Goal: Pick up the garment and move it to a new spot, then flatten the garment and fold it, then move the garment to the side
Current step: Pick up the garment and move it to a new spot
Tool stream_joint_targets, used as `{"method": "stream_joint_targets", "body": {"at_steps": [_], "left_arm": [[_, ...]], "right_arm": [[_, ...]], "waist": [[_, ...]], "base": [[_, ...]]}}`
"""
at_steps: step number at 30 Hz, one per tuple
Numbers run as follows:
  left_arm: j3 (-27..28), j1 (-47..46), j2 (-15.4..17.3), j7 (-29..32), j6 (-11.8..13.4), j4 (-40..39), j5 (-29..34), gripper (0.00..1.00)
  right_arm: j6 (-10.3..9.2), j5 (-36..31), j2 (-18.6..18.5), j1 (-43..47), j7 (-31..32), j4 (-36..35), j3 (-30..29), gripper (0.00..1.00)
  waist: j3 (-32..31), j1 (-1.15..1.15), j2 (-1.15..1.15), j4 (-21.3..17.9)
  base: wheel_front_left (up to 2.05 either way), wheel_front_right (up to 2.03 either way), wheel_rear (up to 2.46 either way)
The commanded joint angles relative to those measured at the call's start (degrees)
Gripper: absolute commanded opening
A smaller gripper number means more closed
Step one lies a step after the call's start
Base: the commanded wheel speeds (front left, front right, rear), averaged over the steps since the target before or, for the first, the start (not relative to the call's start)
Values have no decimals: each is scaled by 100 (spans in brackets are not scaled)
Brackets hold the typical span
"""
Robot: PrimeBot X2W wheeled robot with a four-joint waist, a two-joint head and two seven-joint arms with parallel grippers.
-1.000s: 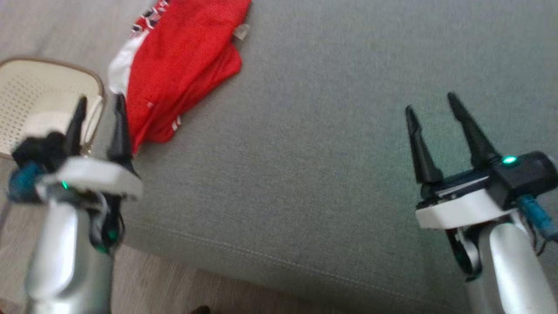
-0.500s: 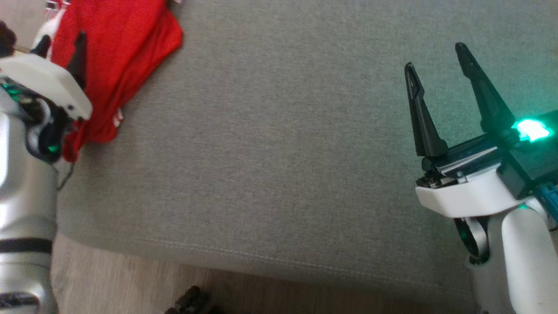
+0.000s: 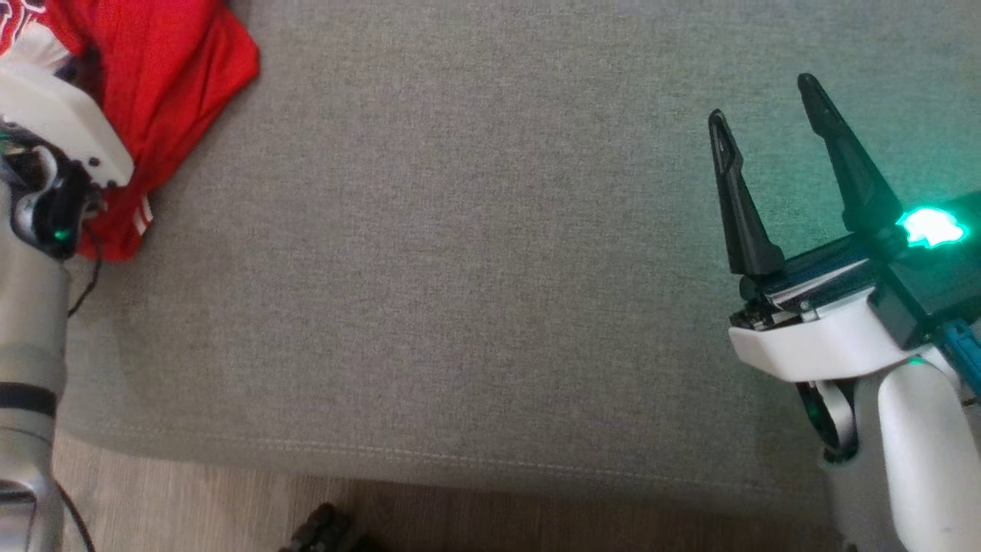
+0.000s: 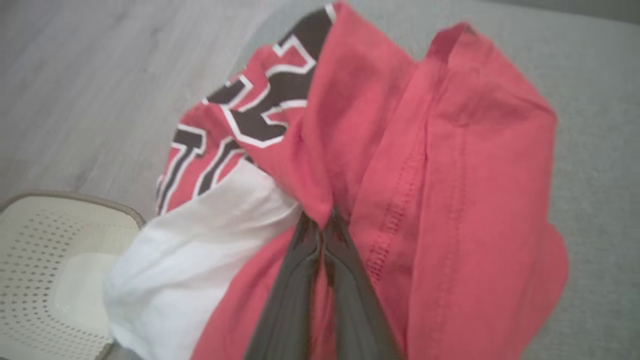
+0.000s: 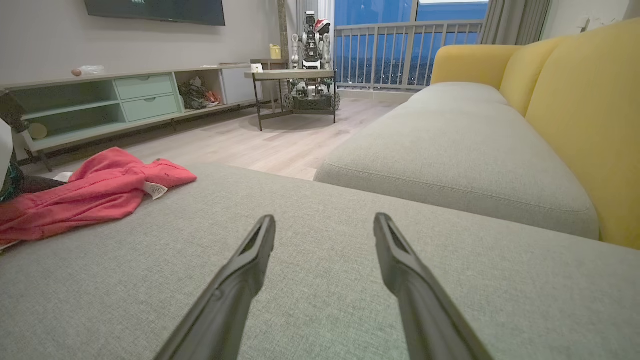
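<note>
Garment point(image 3: 176, 69), red, lies bunched at the grey cushion point(image 3: 460, 268)'s left corner, with the left claw point(image 4: 322, 227) clenched on a fold. The right claw point(image 3: 760, 96) is spread and idle. I'd lift high so the trailing cloth clears the edge.

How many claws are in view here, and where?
2. The left claw is shut on a fold of the red garment at the left end of the grey cushion; the right claw hovers open above its bare right side.
</note>
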Motion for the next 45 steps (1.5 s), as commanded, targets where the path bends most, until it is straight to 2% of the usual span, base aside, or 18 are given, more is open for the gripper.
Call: {"method": "stream_joint_targets", "body": {"at_steps": [1, 5, 10, 18, 24, 26, 30, 37, 41, 42, 45], "left_arm": [[147, -227, 465, -261, 2, -131, -52, 0], [207, -351, 545, -982, 2, -146, -53, 0], [361, -476, 482, -1750, 4, -379, -161, 0], [496, -408, 185, -2174, 20, -1520, -438, 0], [390, -229, -204, -2018, 164, -2782, -595, 0], [319, -210, -277, -1937, 181, -2982, -601, 0], [-132, -127, -259, -1674, 364, -3610, -123, 0], [-699, 457, -605, -1276, 665, -3857, 97, 0], [-1038, 806, -924, -1216, 686, -3828, 76, 0], [-1208, 942, -1122, -1233, 680, -3776, 50, 0], [-1417, 1082, -1396, -1290, 688, -3671, -31, 0]], "right_arm": [[-2, 52, 33, -92, -83, -133, 136, 100], [-2, 153, 33, -102, -213, 33, 128, 100], [-2, 296, 33, -75, -362, 262, 29, 100], [-2, 574, 33, -19, -590, 657, -139, 100], [-2, 764, 33, -2, -688, 804, -160, 100], [-2, 790, 33, -11, -698, 813, -149, 100], [-2, 904, 33, -87, -729, 812, -78, 100], [-2, 1052, 33, -180, -753, 713, -88, 100], [-2, 1130, 33, -242, -755, 599, -156, 100], [-2, 1163, 33, -256, -756, 559, -192, 100], [-2, 1193, 33, -279, -756, 506, -216, 100]], "waist": [[-93, 0, 0, -21], [-346, 0, 0, -75], [-766, 0, 0, -154], [-1580, 0, 0, -527], [-1943, 0, 0, -1013], [-1967, 0, 0, -1104], [-1959, 0, 0, -1504], [-1733, 0, 0, -2083], [-1550, 0, 0, -2320], [-1486, 0, 0, -2393], [-1399, 0, 0, -2476]], "base": [[0, 0, 0], [0, 0, 0], [0, 0, 0], [0, 0, 0], [0, 0, 0], [0, 0, 0], [0, 0, 0], [0, 0, 0], [0, 0, 0], [0, 0, 0], [0, 0, 0]]}}
